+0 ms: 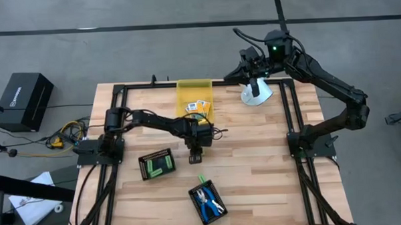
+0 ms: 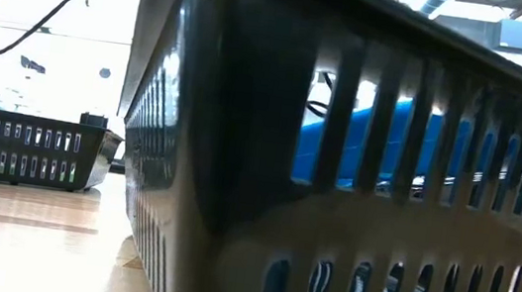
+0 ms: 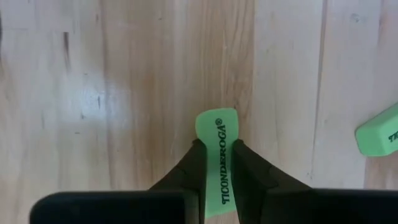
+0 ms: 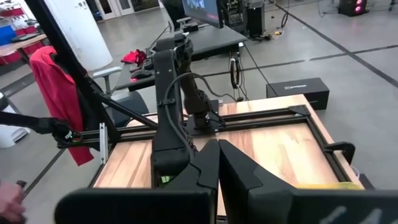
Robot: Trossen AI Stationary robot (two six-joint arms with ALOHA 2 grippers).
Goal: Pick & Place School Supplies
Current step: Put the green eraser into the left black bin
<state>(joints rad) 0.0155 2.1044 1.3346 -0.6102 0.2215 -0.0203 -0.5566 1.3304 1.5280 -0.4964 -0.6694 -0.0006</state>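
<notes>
Clamping green eraser (image 3: 216,155) on wooden table (image 3: 124,93), left gripper (image 3: 217,163) fingers pressed on both its sides; right gripper (image 4: 217,163) fingers together.

Robotics lab/workshop: butcher-block bench (image 1: 256,171) w/ black metal frame (image 1: 296,122) on grey concrete floor (image 1: 118,42) marked w/ dark tape lines. Loose cables (image 1: 64,134) and black equipment case (image 1: 25,100) beside the rig; monitor (image 4: 202,11), desks, office chair w/ red jacket (image 4: 56,93) in open room beyond.
</notes>
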